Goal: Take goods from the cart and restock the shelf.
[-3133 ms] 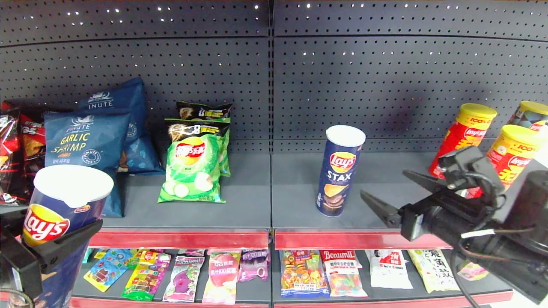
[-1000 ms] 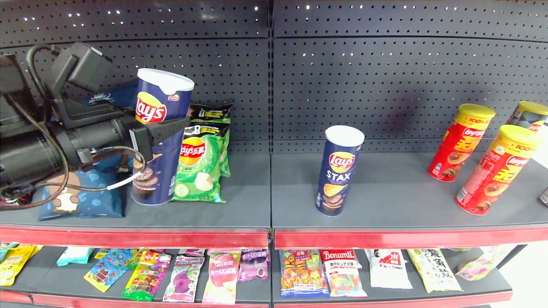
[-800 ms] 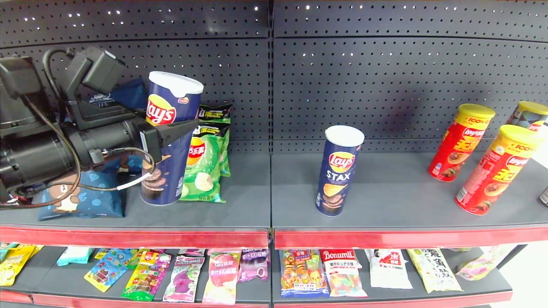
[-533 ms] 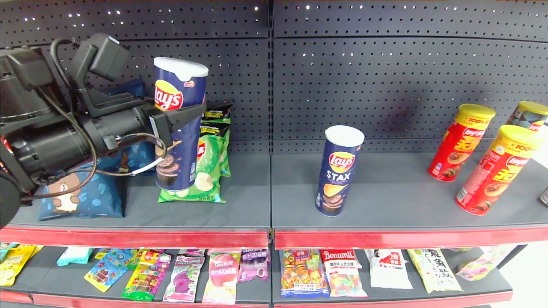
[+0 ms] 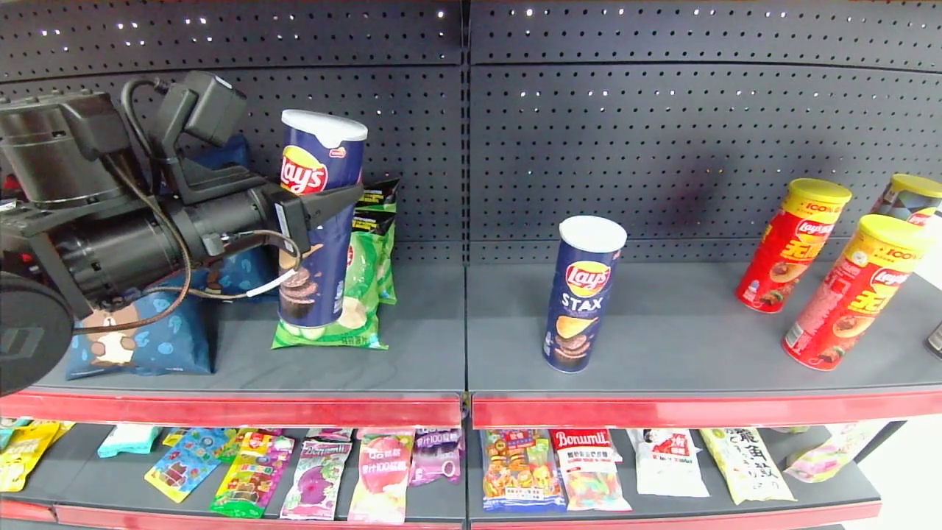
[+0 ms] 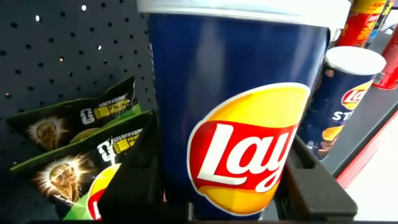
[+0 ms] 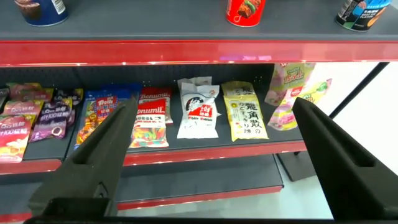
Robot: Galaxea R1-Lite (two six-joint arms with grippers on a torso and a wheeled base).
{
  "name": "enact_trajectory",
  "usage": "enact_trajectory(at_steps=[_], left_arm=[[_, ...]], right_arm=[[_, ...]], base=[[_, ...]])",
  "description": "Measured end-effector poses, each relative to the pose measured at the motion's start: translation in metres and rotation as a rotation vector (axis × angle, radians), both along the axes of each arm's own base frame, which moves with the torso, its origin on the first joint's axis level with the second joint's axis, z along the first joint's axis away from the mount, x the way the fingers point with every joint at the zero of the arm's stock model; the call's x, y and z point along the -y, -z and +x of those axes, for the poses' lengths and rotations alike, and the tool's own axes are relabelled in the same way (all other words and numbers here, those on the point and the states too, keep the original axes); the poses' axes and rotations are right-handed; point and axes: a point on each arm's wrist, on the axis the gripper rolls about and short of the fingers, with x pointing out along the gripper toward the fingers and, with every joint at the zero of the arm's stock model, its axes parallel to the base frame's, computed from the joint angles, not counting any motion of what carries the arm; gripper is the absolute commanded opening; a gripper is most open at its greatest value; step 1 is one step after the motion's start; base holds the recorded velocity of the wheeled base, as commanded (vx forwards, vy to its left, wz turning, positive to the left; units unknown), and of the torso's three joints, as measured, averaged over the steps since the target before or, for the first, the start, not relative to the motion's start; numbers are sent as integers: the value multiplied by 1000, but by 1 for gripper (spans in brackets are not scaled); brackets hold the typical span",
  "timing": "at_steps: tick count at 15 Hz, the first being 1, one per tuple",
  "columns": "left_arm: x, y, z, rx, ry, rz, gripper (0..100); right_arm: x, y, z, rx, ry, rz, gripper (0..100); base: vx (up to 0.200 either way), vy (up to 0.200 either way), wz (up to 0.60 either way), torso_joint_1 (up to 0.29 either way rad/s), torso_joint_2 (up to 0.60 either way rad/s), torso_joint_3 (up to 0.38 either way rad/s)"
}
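**Left arm: can at upper shelf, left bay**

The left gripper [image 5: 329, 197] is clamped on the blue chip can [image 5: 327, 250], one finger on each side of the barrel. The head view places this can at the shelf [image 5: 662, 338], in front of the green chip bags [image 5: 364, 294] and well left of the standing blue can [image 5: 583, 294]. Contact between base and deck cannot be determined.

The left wrist view shows both fingers flanking the logo. The right wrist view shows the right gripper [image 7: 214, 102] spread wide and empty, facing the lower shelf packets [image 7: 198, 115].

The can's long axis is near vertical, with the white lid up and the logo facing the aisle.

Over 3.1 s the can rose from the lower left edge to the shelf. In the last 0.5 s it shifted slightly right.
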Motion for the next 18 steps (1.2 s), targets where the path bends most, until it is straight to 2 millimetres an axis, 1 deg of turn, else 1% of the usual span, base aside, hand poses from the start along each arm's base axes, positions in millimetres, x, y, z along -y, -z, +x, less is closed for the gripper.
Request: enact_trajectory(at_steps=[7,10,11,13,17,18], left_arm=[[0,1,8,-23,-28,-30,0],[1,0,12,8,-34,-44,0],[1,-1,14,36,-39,-54,0],[2,3,17,29,-42,-52,0],[4,9,21,9,-39,-47,0],[3,8,22,19,-41,-49,0]], right_arm=[[0,0,0,0,8,-1,100],[1,0,0,0,24,-4,100],[1,0,0,0,24,-4,100],[1,0,0,1,25,-4,100],[1,0,0,1,25,-4,100],[1,0,0,1,25,-4,100]], base=[[0,0,0,0,0,0],[0,0,0,0,0,0],[0,0,-600,2,2,-2],[0,0,-600,5,2,2],[0,0,0,0,0,0],[0,0,0,0,0,0]])
